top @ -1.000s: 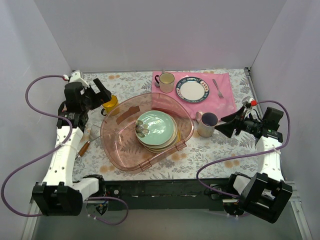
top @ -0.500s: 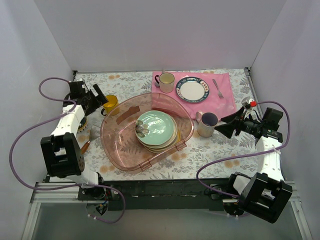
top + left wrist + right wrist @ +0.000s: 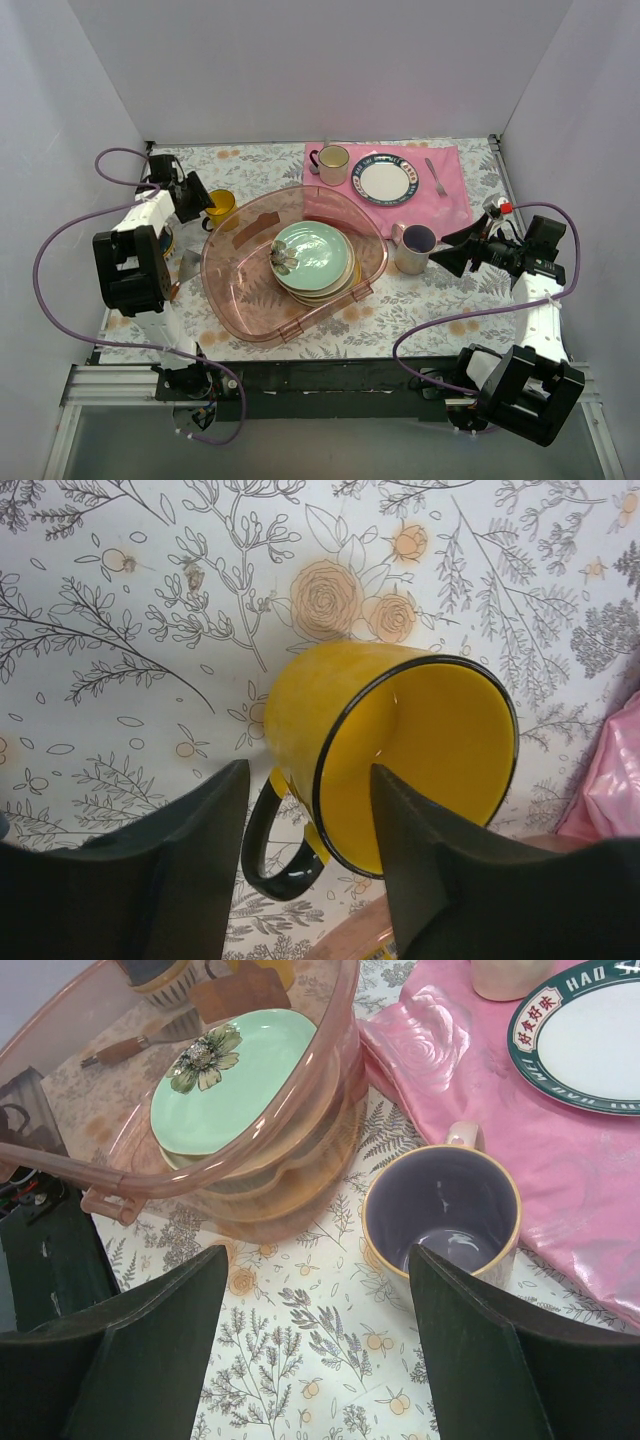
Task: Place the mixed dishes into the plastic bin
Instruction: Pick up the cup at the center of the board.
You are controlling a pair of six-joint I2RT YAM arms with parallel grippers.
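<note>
The yellow mug (image 3: 221, 204) (image 3: 400, 740) stands on the floral table just left of the pink plastic bin (image 3: 240, 290) (image 3: 100, 1175). My left gripper (image 3: 204, 203) (image 3: 310, 780) straddles the mug's handle-side wall, one finger by the black handle and the other inside the mouth. Its jaws are half narrowed, with a gap at the inner wall. The mint-green plate (image 3: 312, 255) (image 3: 240, 1080) tops a stack of plates in the bin. The grey mug (image 3: 412, 248) (image 3: 440, 1210) stands right of the bin. My right gripper (image 3: 445, 255) (image 3: 318, 1260) is open and empty beside it.
A pink cloth (image 3: 450, 205) at the back carries a blue-rimmed white plate (image 3: 383, 180), a cream mug (image 3: 333, 165) and a fork (image 3: 436, 177). A wooden-handled utensil (image 3: 172, 288) lies left of the bin. A small patterned bowl (image 3: 165, 243) is partly hidden by the left arm.
The left arm has folded back and dropped its gripper onto the yellow mug, and its jaws have narrowed around the handle side. The right arm has not moved.
</note>
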